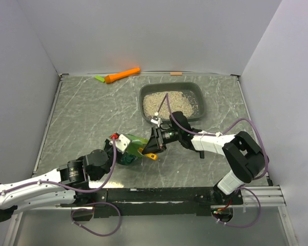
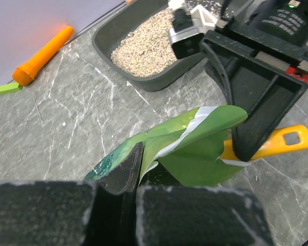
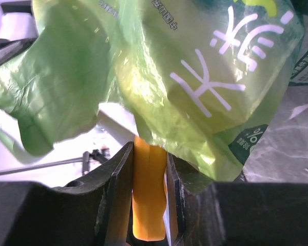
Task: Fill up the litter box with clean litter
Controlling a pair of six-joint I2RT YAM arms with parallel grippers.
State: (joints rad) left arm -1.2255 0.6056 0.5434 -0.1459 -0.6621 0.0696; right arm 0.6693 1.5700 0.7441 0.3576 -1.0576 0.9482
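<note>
– left pincer [image 2: 135, 171] is pinched flat on the near edge of the green bag [image 2: 195, 148]. why there?
– i'd say to hold its edge above the counter [image 1: 82, 113] and keep its mouth raised. the right pincer [image 3: 149, 154] grips the handle of the orange scoop [image 3: 148, 205], whose bowl end is lost under the bag's folds.
– any litter in the scoop?
– can't tell. the right wrist view gives only handle between the fingers and crinkled film above. the left wrist view adds the handle's free end, with its hole, poking out to the right.
– and the litter box [image 1: 195, 87]?
– farther back, right of centre, apart from the bag. clean litter [image 1: 172, 104] covers its floor. only the top view shows the whole tray.
</note>
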